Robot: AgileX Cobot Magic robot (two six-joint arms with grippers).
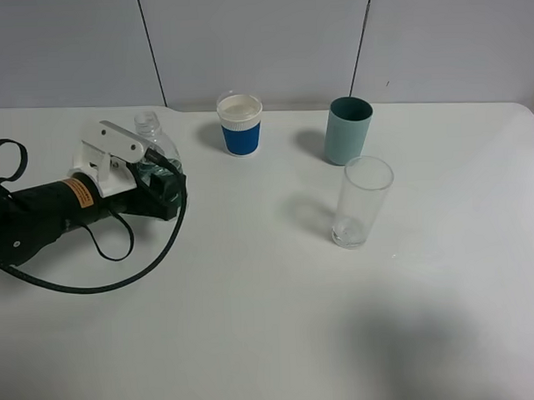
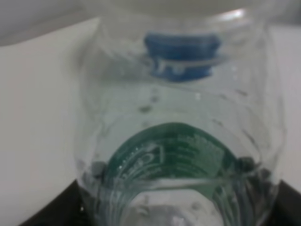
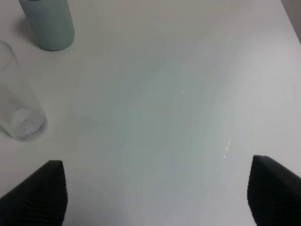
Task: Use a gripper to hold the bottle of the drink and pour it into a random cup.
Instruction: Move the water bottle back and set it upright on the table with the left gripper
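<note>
Left gripper is in low over the table, clamped on the bottle. Its black body lies nearly flat, white bracket on top, orange label facing up, and a loose cable loops across the table below it. The bottle sits at the gripper's tip, neck poking out past the bracket and leaning toward the back wall. No cap on that neck, as far as the high view shows.

From the left wrist, the bottle fills the frame: clear plastic, green label curving round it, droplets on the inside. Whether drink sits in there I can't tell; it's too blurred. Through the plastic comes a blue shape, which is the cup straight beyond the bottle.

That cup, white with the blue band, stands near the bottle, to its right in the high view and apart from it. Something pale fills it close to the rim. Farther right of the cup is the teal cup, and nearer the camera than the teal cup, just beside it, the glass, upright.

Right gripper: jaws spread wide over bare table, gripping nothing, with the glass and teal cup off to one side.
</note>
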